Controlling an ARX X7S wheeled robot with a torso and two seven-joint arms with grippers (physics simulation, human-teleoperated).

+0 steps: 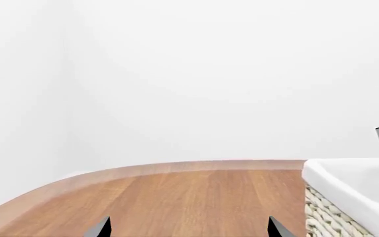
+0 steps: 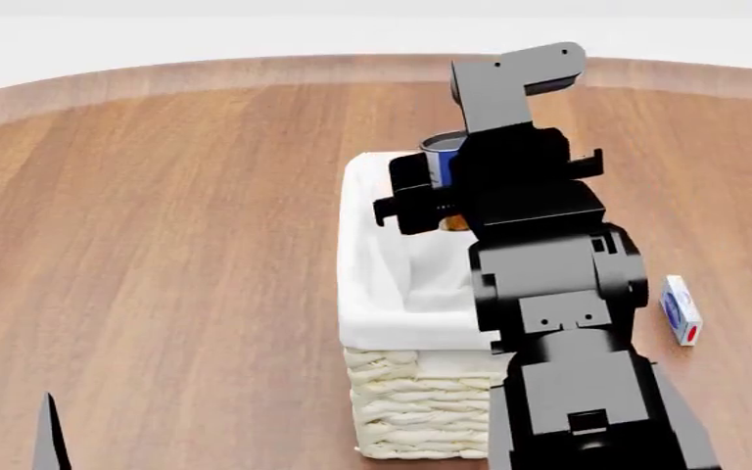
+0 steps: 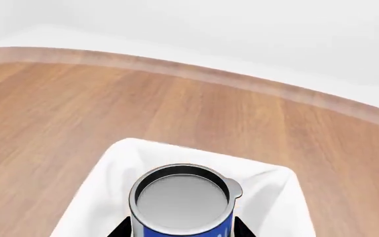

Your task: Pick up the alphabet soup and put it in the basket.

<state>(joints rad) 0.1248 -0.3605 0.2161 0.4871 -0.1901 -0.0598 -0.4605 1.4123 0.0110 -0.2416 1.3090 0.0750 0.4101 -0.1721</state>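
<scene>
Left hand [image 1: 188,228] hung low at seven o'clock, its two tips spread apart and carrying nothing. At centre, the basket [image 2: 379,294] stood on the tabletop [image 2: 167,225]. Right hand [image 2: 445,196] gripped the soup can [image 2: 445,157] directly above the basket's opening. Pickup looked done; lowering and letting go remained. The can stood upright, blue-labelled, with a whitish top and an orange band.

basket [image 2: 402,294] mouth open, small blue-and-white box to its right
</scene>
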